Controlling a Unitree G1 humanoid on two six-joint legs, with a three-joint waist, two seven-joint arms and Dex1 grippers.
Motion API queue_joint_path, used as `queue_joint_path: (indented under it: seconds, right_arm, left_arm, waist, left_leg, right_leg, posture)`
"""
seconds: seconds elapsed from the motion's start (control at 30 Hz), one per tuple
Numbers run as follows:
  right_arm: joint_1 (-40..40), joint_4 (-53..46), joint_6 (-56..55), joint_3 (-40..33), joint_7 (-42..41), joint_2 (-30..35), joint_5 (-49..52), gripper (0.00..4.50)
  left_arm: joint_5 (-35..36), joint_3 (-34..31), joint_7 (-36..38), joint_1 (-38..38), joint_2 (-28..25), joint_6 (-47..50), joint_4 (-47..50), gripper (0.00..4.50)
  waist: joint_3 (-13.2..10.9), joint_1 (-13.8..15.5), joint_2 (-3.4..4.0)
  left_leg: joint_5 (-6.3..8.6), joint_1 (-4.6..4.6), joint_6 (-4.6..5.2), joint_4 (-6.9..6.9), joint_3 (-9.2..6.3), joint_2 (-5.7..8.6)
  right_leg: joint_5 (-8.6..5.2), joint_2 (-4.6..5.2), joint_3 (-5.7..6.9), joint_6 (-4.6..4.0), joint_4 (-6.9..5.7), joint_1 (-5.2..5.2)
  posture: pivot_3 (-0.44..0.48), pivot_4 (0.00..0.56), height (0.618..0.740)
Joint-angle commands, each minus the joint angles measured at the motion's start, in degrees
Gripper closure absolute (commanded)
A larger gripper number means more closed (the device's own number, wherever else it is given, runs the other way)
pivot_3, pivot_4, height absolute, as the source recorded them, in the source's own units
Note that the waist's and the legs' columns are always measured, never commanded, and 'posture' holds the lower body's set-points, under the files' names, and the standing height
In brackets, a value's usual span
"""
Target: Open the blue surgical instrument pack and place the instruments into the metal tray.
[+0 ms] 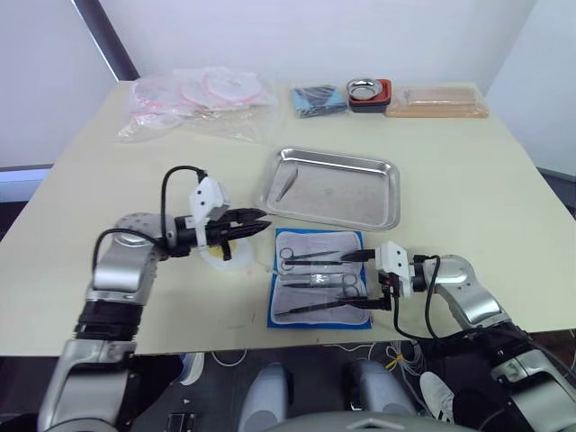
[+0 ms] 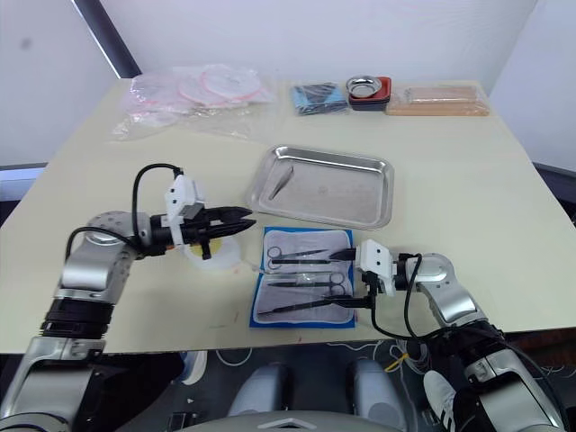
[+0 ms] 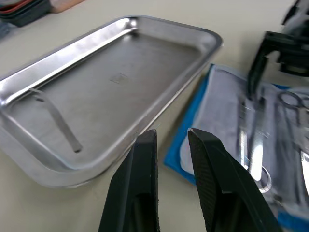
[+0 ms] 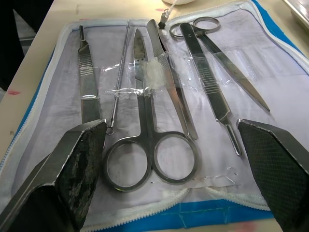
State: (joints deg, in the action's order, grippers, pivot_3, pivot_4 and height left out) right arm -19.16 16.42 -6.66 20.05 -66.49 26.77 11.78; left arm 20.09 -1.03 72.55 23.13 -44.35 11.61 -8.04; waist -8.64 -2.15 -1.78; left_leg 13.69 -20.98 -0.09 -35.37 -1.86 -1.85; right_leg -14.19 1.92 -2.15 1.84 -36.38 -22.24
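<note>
Starting at our far left on the desk [image 1: 468, 171], we see a heap of clear plastic bags with pink-rimmed rings [image 1: 202, 99] at the back edge. Nearer to us, our left gripper [image 1: 256, 222] points toward the middle of the desk, its two black fingers nearly together with just a narrow gap and nothing between them; it hovers above a small white round object [image 1: 225, 259] that we cannot identify. In the left wrist view those fingers [image 3: 145, 169] sit just short of the metal tray's near rim. The metal tray [image 1: 389, 193] lies at the middle of the desk, and a single slim instrument [image 1: 285, 187] rests inside it near its left end. Just in front of the tray, the blue surgical instrument pack [image 1: 319, 279] lies unfolded and flat, pale lining up, near the desk's front edge. The instruments [image 4: 149, 121] are laid side by side on that lining: scissors, forceps, a thin probe and a flat handle, some held under clear strips. Our right gripper [image 1: 367, 281] reaches in from the pack's right edge with its fingers spread wide, one toward the far edge of the lining and one toward the near edge, holding nothing. Along the back edge further right stand a dark blue bundle [image 1: 318, 99], a small steel bowl on a red-black base [image 1: 368, 92], and a long tan packet [image 1: 438, 101].
</note>
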Motion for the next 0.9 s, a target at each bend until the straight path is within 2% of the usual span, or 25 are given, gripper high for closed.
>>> queue_joint_path:
  seconds: [0.03, 0.07, 0.13, 0.2, 0.23, 0.3, 0.43, 0.7, 0.9]
  right_arm:
    - [3.6, 11.0, 2.9, 3.8, 1.2, 3.2, -8.6, 0.00]
    - [3.6, 11.1, 2.8, 3.8, 1.2, 3.2, -8.6, 0.00]
    - [3.7, 11.1, 2.6, 3.8, 1.1, 3.0, -8.6, 0.00]
    - [3.7, 11.2, 2.5, 3.8, 1.1, 3.0, -8.6, 0.00]
    - [3.8, 11.2, 2.4, 3.8, 1.1, 3.0, -8.6, 0.00]
    - [3.9, 11.1, 2.3, 3.8, 1.0, 3.0, -8.5, 0.00]
    - [4.4, 11.0, 1.8, 3.6, 0.7, 3.2, -8.4, 0.00]
    - [4.9, 10.8, 0.0, 2.9, -0.9, 3.8, -7.3, 0.00]
    - [4.8, 10.9, -0.5, 2.9, -1.7, 4.2, -7.1, 0.00]
  left_arm:
    - [2.3, -2.0, 7.0, -0.6, -3.5, -2.8, 0.0, 3.41]
    - [2.5, -2.1, 8.2, -0.7, -4.2, -3.1, -0.2, 3.41]
    - [4.4, -3.0, 12.7, -0.8, -6.6, -2.6, -0.4, 2.75]
    - [6.1, -3.6, 16.0, -0.1, -8.2, -1.9, -0.7, 2.38]
    - [6.7, -3.5, 17.9, 0.2, -9.3, -2.0, -0.8, 1.80]
    - [8.0, -2.7, 19.7, 0.5, -11.3, -2.4, -0.8, 1.68]
    - [10.8, -0.2, 20.0, 1.4, -14.0, -3.9, -0.7, 0.07]
    - [11.7, 3.3, 20.0, 2.8, -13.9, -6.0, -0.7, 0.07]
    - [12.3, 4.9, 20.0, 3.6, -13.9, -6.9, -0.8, 0.07]
  waist:
    - [0.0, 0.0, 0.00]
    - [0.0, 0.0, -0.01]
    - [0.0, 0.1, -0.04]
    - [0.0, 0.2, -0.08]
    - [0.0, 0.2, -0.09]
    - [0.0, 0.2, -0.10]
    - [0.0, 0.4, -0.11]
    - [0.0, 1.0, -0.11]
    - [0.0, 1.6, -0.12]
  left_leg:
    - [0.00, 0.00, 0.00, 0.04, 0.00, -0.02]
    - [0.00, 0.00, 0.00, 0.09, 0.00, -0.03]
    - [0.00, -0.04, 0.01, 0.18, 0.00, -0.04]
    - [0.00, -0.18, 0.01, 0.19, 0.00, -0.21]
    - [0.00, -0.21, 0.01, 0.18, 0.00, -0.23]
    - [0.00, -0.27, 0.00, 0.18, 0.01, -0.23]
    - [0.00, -0.36, 0.01, 0.20, 0.02, -0.26]
    - [0.00, -0.57, 0.01, 0.19, 0.00, -0.26]
    - [-0.01, -0.71, 0.02, 0.18, 0.09, -0.22]
  right_leg:
    - [0.00, 0.02, 0.03, 0.00, 0.04, 0.00]
    - [0.00, 0.07, 0.06, 0.00, 0.09, 0.00]
    - [0.00, 0.14, 0.14, 0.00, 0.22, 0.00]
    - [0.01, 0.26, 0.51, -0.01, 0.49, -0.02]
    - [0.01, 0.37, 0.68, -0.01, 0.50, -0.04]
    - [0.01, 0.50, 0.85, -0.02, 0.50, -0.11]
    - [0.05, 0.94, 1.52, -0.06, 0.50, -0.22]
    - [0.06, 1.10, 2.07, -0.06, 0.50, -0.42]
    - [0.12, 0.75, 2.40, -0.14, 0.50, -0.49]
  posture:
    - [0.000, 0.150, 0.740]
    - [0.000, 0.150, 0.740]
    - [0.000, 0.150, 0.740]
    - [0.000, 0.150, 0.740]
    - [0.000, 0.150, 0.740]
    - [0.000, 0.150, 0.740]
    - [0.000, 0.150, 0.740]
    - [0.000, 0.150, 0.740]
    - [0.000, 0.150, 0.740]
